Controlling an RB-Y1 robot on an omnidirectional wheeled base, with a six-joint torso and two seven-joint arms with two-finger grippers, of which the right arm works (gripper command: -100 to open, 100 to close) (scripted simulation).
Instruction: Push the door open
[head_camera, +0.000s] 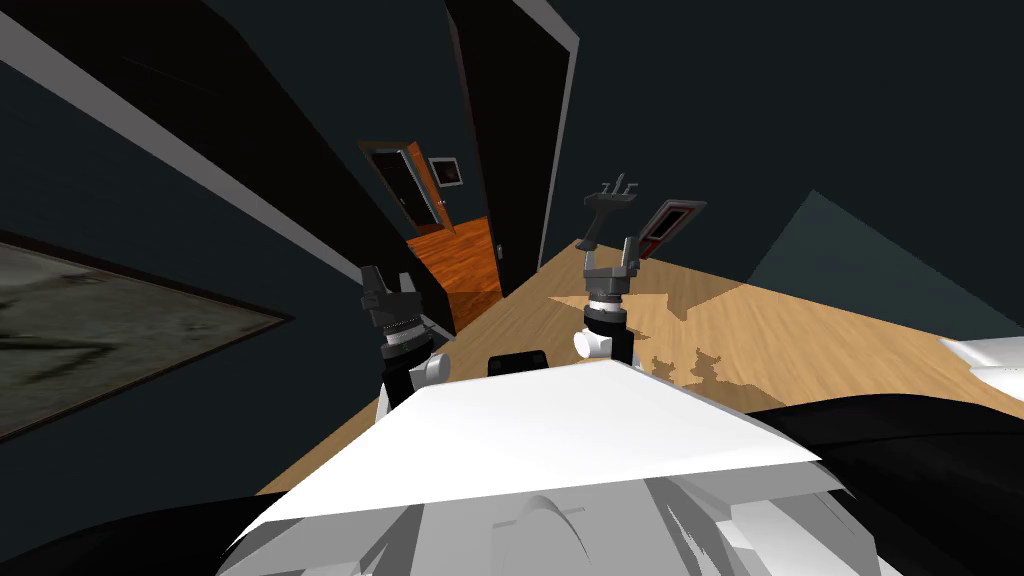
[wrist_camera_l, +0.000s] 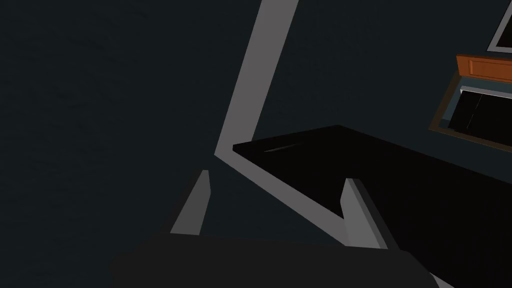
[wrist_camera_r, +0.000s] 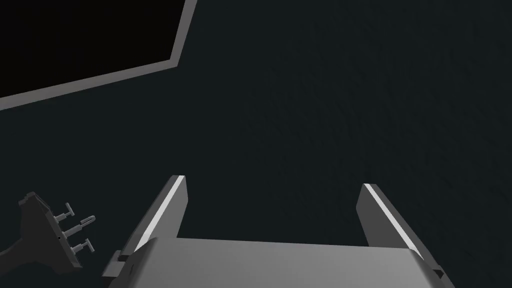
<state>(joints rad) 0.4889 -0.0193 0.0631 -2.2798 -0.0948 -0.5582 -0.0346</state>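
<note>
Two grippers are up at my chest: my left gripper (head_camera: 388, 278) and my right gripper (head_camera: 610, 252), each with two fingers (wrist_camera_l: 192, 210), four in all. There are three framed pictures: a large one (head_camera: 100, 330), a small one (head_camera: 445, 172) and a red-edged one (head_camera: 668, 222). There are two doors: a black door (head_camera: 510, 120) and a brown-framed door (head_camera: 405, 185). One pedestal sink (head_camera: 610, 200) carries three small fittings (wrist_camera_r: 75, 230).

We hold the left gripper (head_camera: 388, 280) and the right gripper (head_camera: 610, 255) raised forward, well apart, fingers spread on each.
</note>
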